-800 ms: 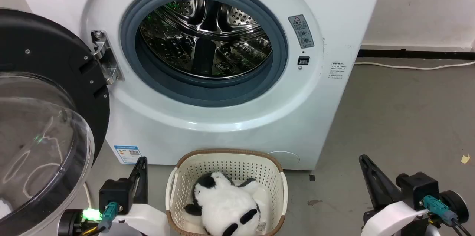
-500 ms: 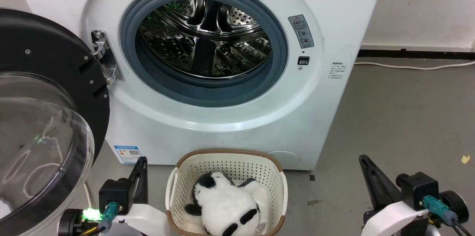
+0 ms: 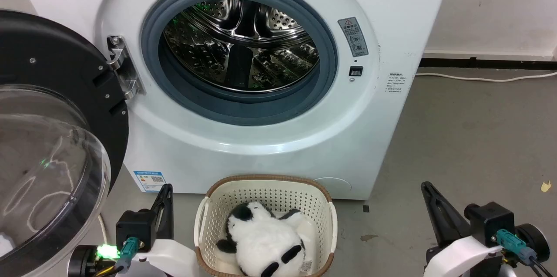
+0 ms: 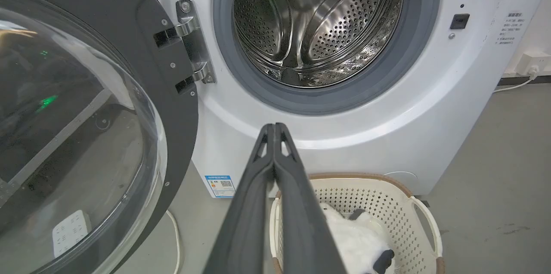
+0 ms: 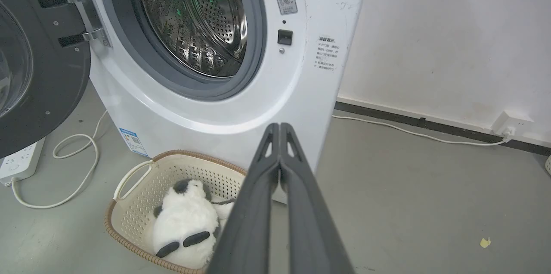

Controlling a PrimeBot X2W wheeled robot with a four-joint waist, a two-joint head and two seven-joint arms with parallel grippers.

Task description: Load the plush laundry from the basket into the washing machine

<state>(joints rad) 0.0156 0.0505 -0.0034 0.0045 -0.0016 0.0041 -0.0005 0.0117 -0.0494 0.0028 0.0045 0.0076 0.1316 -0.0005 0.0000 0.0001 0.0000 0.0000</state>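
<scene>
Panda plush [image 3: 263,242] unmoved in basket [image 3: 265,180], lower centre; left end effector [image 4: 273,126], right end effector [image 5: 280,126] fingers together; loading unstarted.

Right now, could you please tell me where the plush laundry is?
The plush laundry lies inside the basket, bottom centre of the head view, on the floor in front of the washing machine.

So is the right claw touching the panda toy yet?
Apart. In the head view the right gripper sits outside the basket, bare floor between it and the plush laundry.
</scene>
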